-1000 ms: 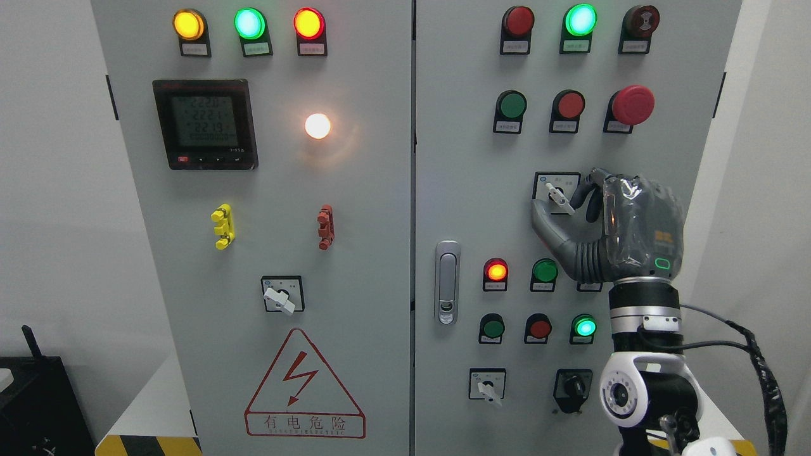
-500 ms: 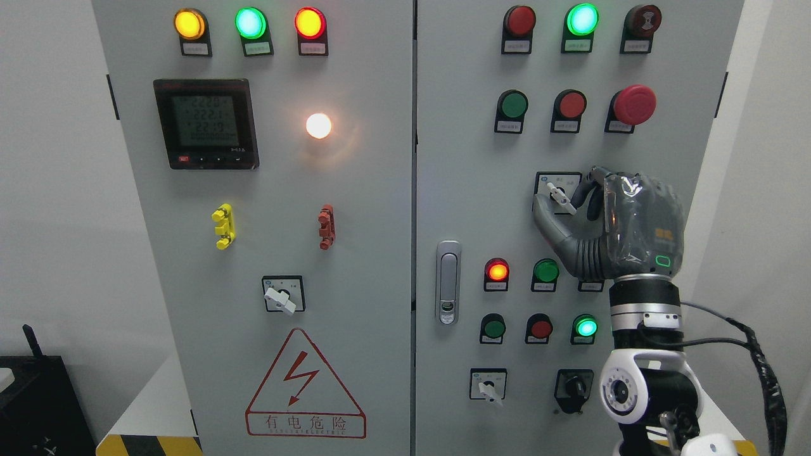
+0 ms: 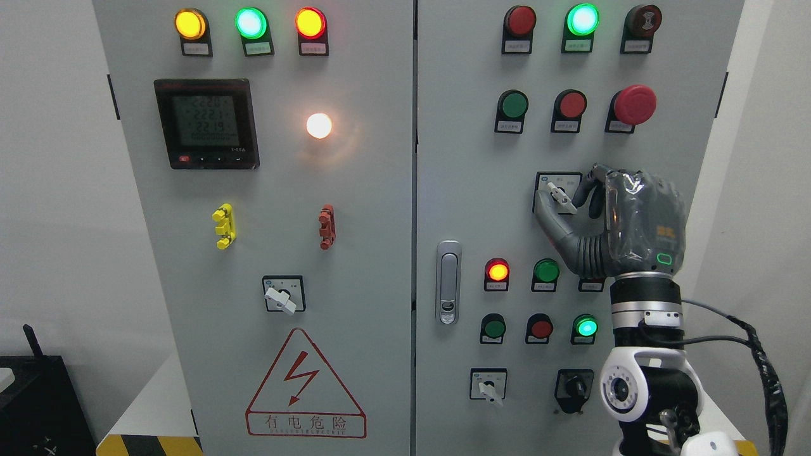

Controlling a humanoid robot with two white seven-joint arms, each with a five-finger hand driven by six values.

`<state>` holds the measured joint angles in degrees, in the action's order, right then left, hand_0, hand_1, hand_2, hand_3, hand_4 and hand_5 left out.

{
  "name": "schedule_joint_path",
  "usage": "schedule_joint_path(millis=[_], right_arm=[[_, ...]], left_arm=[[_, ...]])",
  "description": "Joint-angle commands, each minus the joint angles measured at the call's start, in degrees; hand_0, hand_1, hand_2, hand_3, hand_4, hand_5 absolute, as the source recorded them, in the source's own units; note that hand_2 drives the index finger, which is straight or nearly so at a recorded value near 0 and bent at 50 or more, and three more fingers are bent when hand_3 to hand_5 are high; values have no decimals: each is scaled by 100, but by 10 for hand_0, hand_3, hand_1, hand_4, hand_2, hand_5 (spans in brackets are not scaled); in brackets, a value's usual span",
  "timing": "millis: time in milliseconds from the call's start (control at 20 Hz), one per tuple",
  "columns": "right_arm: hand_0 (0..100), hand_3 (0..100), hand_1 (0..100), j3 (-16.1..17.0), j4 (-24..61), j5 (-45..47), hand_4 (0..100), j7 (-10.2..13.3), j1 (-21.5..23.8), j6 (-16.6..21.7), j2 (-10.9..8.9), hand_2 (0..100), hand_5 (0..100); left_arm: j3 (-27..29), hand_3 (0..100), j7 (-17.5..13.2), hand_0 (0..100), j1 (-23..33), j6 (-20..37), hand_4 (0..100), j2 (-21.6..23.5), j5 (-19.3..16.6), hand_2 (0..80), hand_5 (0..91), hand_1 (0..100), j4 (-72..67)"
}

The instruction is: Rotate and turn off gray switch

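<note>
Right hand (image 3: 624,221): thumb and fingers pinched on the gray switch (image 3: 561,197).
Switch handle: tilted, upper-left to lower-right.
Cabinet (image 3: 469,171): doors closed.

Bare panel left of the gray switch (image 3: 561,196) as far as the door seam and latch handle (image 3: 447,282); bare strip above it, bounded by the green button (image 3: 512,104), red button (image 3: 571,104) and protruding red mushroom button (image 3: 633,104). Right and underside of switch taken up by the right hand (image 3: 618,225), thumb below the lever, fingers curled at its right. Below hand: lit red lamp (image 3: 497,271) and green lamp (image 3: 545,271), close together.
</note>
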<state>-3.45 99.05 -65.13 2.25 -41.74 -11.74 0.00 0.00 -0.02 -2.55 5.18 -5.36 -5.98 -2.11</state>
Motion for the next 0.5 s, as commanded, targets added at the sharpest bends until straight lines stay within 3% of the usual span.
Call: schedule_joint_path(millis=[0,450], right_arm=[[339,917,309,-6,-9,0,807,4,-10,-13,-150,705,949],[405,937,317,-15,-35,0,812,4,-10,-4,-150,708,954]], left_arm=[[185,0,2,120,0,0,0,0,0,0,0,389,0],[185,0,2,120,0,0,0,0,0,0,0,389,0]])
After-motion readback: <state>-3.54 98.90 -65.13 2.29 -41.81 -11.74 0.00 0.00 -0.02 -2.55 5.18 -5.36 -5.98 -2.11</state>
